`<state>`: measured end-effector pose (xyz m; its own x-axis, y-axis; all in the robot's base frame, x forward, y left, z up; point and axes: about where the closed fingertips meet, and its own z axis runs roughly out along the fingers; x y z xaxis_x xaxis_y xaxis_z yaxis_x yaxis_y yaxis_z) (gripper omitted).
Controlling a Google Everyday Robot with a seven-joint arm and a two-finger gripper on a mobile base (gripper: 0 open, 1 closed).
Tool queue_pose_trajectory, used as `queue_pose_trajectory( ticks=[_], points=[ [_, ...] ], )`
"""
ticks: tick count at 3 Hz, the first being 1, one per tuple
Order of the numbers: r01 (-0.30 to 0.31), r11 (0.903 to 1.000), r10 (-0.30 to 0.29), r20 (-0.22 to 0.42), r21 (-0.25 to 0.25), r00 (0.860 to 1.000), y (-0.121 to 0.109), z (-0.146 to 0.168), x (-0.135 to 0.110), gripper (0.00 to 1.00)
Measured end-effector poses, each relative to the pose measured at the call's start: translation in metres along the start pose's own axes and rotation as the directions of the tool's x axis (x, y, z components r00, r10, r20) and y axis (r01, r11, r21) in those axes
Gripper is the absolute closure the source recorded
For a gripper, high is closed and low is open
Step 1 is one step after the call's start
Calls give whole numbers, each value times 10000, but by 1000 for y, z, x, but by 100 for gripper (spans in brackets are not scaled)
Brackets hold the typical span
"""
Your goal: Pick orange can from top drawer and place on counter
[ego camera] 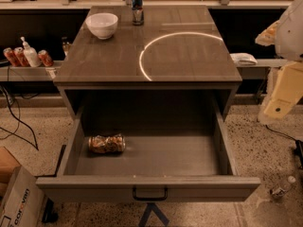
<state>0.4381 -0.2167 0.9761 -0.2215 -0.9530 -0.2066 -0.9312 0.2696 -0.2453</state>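
The orange can [107, 144] lies on its side on the floor of the open top drawer [147, 187], near the drawer's left wall. The drawer is pulled fully out, with its dark handle [149, 193] at the front centre. The counter [109, 60] above it is grey-brown wood grain with a bright white arc [156, 44]. My arm hangs at the right edge of the view, and its gripper [282, 97] is a pale cream part to the right of the cabinet, above floor level. It is well away from the can and holds nothing that I can see.
A white bowl [102, 25] and a tall blue-and-silver can [137, 6] stand at the back of the counter. Red cans [19, 56] and a pump bottle [30, 54] sit on a shelf at left. A cardboard box [19, 200] lies on the floor at lower left, and a plastic bottle [280, 189] at lower right.
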Motion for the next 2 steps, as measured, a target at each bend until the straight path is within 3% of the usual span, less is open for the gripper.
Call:
queue_pose_trajectory(
  ticks=[1, 2],
  points=[
    [0, 10000, 0, 2, 0, 10000, 0, 0, 0, 0],
    [182, 9998, -186, 1035, 44, 9945, 2, 15, -31, 0]
  ],
)
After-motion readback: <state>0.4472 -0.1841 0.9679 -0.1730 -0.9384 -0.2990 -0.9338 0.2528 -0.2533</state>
